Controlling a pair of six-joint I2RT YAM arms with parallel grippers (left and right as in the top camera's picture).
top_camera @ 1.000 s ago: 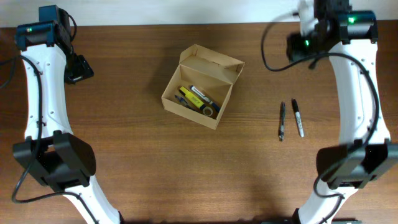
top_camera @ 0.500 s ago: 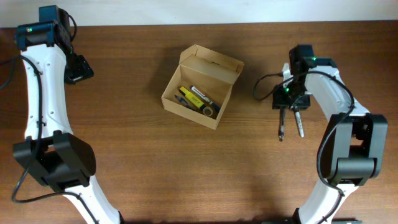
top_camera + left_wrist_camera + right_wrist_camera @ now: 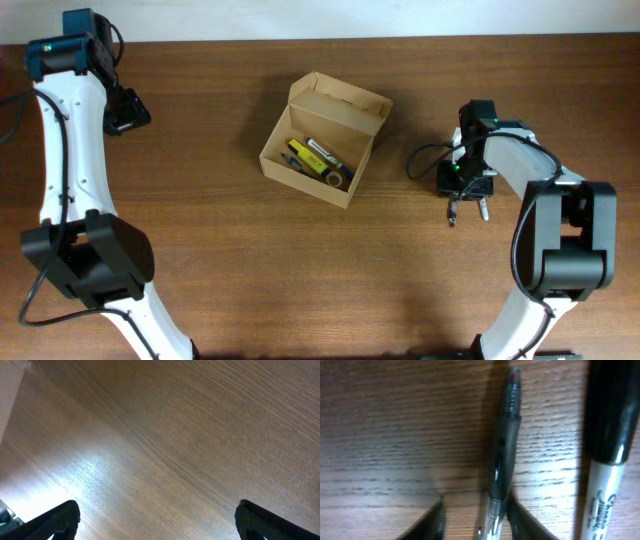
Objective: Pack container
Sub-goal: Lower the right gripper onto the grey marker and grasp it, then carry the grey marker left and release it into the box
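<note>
The container (image 3: 339,101) is a tan cardboard box with its flap lid open, standing at the table's middle back. It holds yellow and black items (image 3: 322,164). My right gripper (image 3: 466,192) is down low over two pens right of the box. In the right wrist view its fingers (image 3: 477,520) are open and straddle a black pen (image 3: 502,455), which lies close to the right finger. A black marker with a white barrel (image 3: 607,435) lies beside it, outside the fingers. My left gripper (image 3: 125,110) is open and empty over bare wood at the far left back (image 3: 160,522).
The tips of the pen (image 3: 452,214) and the marker (image 3: 485,211) stick out below my right gripper in the overhead view. A white wall runs along the table's back edge. Bare brown wood lies between the box and the pens.
My right arm has swung from the back right corner down onto the two pens and lowered its fingers around the black pen. The left arm and the box have not moved.
</note>
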